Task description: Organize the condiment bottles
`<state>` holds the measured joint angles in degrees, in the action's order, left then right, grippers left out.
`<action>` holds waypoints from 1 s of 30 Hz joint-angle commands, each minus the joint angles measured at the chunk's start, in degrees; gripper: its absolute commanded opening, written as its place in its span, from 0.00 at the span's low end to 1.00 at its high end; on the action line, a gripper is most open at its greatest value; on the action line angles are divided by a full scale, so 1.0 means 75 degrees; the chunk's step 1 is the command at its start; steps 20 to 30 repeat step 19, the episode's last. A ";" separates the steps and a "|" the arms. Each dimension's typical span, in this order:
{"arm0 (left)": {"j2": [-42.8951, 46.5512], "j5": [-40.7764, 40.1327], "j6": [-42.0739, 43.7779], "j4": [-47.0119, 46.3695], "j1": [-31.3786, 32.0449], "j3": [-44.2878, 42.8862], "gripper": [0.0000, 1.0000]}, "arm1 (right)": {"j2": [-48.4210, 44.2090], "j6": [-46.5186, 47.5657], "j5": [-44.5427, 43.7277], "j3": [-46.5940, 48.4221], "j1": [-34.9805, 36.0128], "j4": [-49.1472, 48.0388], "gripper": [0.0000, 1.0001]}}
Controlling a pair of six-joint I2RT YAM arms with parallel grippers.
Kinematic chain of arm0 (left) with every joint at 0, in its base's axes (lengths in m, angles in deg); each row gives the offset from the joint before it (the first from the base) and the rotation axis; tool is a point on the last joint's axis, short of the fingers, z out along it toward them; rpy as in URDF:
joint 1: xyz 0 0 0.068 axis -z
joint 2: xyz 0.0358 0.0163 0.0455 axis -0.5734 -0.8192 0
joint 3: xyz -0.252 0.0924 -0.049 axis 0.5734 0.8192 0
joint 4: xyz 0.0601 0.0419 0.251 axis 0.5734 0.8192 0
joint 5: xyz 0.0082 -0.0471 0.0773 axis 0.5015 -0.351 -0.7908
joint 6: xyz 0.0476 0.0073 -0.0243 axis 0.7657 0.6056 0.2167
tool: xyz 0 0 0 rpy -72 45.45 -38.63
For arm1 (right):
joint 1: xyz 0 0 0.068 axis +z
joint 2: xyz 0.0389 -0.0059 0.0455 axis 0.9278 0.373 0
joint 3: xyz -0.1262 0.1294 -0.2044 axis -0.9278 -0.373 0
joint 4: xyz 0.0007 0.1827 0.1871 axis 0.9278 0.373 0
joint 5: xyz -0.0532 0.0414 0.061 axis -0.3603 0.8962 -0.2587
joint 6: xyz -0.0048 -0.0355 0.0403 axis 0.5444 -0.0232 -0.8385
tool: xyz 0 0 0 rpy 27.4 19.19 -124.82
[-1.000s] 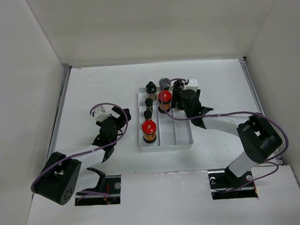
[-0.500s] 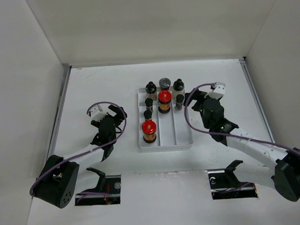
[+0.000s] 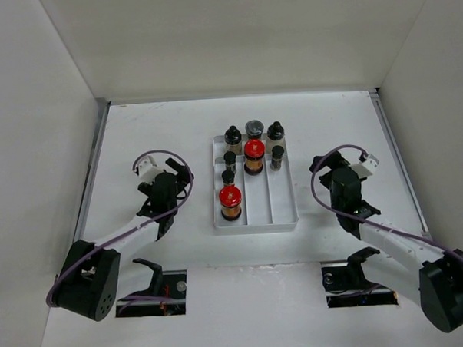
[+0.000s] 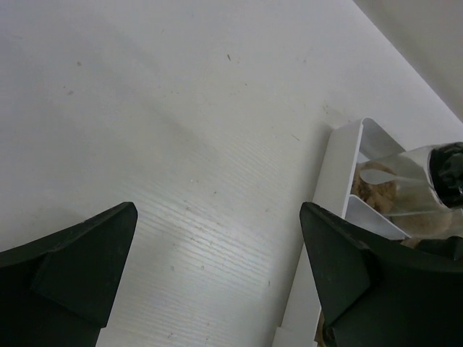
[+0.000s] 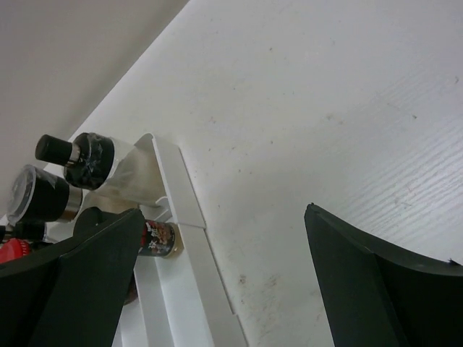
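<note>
The condiment bottles stand in the white tray [image 3: 283, 210]. Along its far end are a black-capped shaker [image 3: 232, 136], a grey-lidded jar [image 3: 254, 129] and a second black-capped shaker [image 3: 275, 132]. Two red-capped jars [image 3: 254, 154] [image 3: 230, 201] and three slim dark vials [image 3: 230, 159] [image 3: 228, 177] [image 3: 278, 157] stand nearer. My left gripper [image 3: 178, 176] [image 4: 217, 210] is open and empty, left of the tray. My right gripper [image 3: 326, 166] [image 5: 224, 210] is open and empty, right of the tray. The right wrist view shows a shaker [image 5: 94, 163], the grey-lidded jar [image 5: 40, 195] and a vial [image 5: 159, 238].
White walls enclose the table on the left, far and right sides. The tray's left corner [image 4: 340, 163] and a tan shaker [image 4: 416, 177] show at the right of the left wrist view. The tray's right wall [image 5: 189, 213] lies left of my right fingers.
My right gripper has drawn back from the tray's far right compartment to the bare table right of it, leaving the bottles standing. My left gripper has shifted slightly left.
</note>
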<state>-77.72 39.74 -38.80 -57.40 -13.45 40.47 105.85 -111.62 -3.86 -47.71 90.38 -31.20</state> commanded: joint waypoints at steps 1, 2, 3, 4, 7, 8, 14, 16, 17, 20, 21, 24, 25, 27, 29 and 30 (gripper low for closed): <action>0.0030 0.0069 -0.0122 0.0834 -0.0136 -0.0714 1.00 | -0.0153 -0.0640 0.0370 -0.0101 -0.0164 -0.0694 1.00; 0.0030 0.0045 -0.0087 0.1069 -0.0136 -0.0878 1.00 | -0.0211 -0.0687 0.0417 -0.0136 -0.0199 -0.0694 1.00; 0.0007 0.0022 -0.0063 0.1291 -0.0147 -0.1042 1.00 | -0.0258 -0.0699 0.0475 -0.0148 -0.0223 -0.0694 1.00; -0.0016 -0.0013 -0.0017 0.1526 -0.0171 -0.1229 1.00 | -0.0293 -0.0676 0.0557 -0.0137 -0.0223 -0.0694 1.00; -0.0133 -0.0084 0.0147 0.2183 -0.0218 -0.1780 1.00 | -0.0270 -0.0582 0.0605 -0.0078 -0.0188 -0.0705 1.00; -0.0169 -0.0084 0.0182 0.2323 -0.0195 -0.1909 1.00 | -0.0235 -0.0536 0.0570 -0.0055 -0.0188 -0.0705 1.00; -0.0309 -0.0096 0.0440 0.2372 0.0098 -0.2203 1.00 | -0.0130 -0.0500 0.0617 -0.0008 -0.0188 -0.0705 1.00; -0.0391 -0.0096 0.0487 0.2372 0.0098 -0.2250 1.00 | -0.0118 -0.0488 0.0570 -0.0008 -0.0188 -0.0705 1.00; -0.0426 -0.0072 0.0499 0.2383 0.0064 -0.2274 1.00 | -0.0118 -0.0488 0.0570 -0.0008 -0.0188 -0.0705 1.00; -0.0450 -0.0060 0.0499 0.2372 0.0040 -0.2286 1.00 | -0.0118 -0.0465 0.0593 -0.0008 -0.0188 -0.0705 1.00; -0.0450 -0.0060 0.0499 0.2372 0.0040 -0.2286 1.00 | -0.0118 -0.0465 0.0593 -0.0008 -0.0188 -0.0705 1.00; -0.0450 -0.0060 0.0499 0.2372 0.0040 -0.2286 1.00 | -0.0118 -0.0465 0.0593 -0.0008 -0.0188 -0.0705 1.00; -0.0450 -0.0060 0.0499 0.2372 0.0040 -0.2286 1.00 | -0.0118 -0.0465 0.0593 -0.0008 -0.0188 -0.0705 1.00; -0.0450 -0.0060 0.0499 0.2372 0.0040 -0.2286 1.00 | -0.0118 -0.0465 0.0593 -0.0008 -0.0188 -0.0705 1.00; -0.0450 -0.0060 0.0499 0.2372 0.0040 -0.2286 1.00 | -0.0118 -0.0465 0.0593 -0.0008 -0.0188 -0.0705 1.00; -0.0450 -0.0060 0.0499 0.2372 0.0040 -0.2286 1.00 | -0.0118 -0.0465 0.0593 -0.0008 -0.0188 -0.0705 1.00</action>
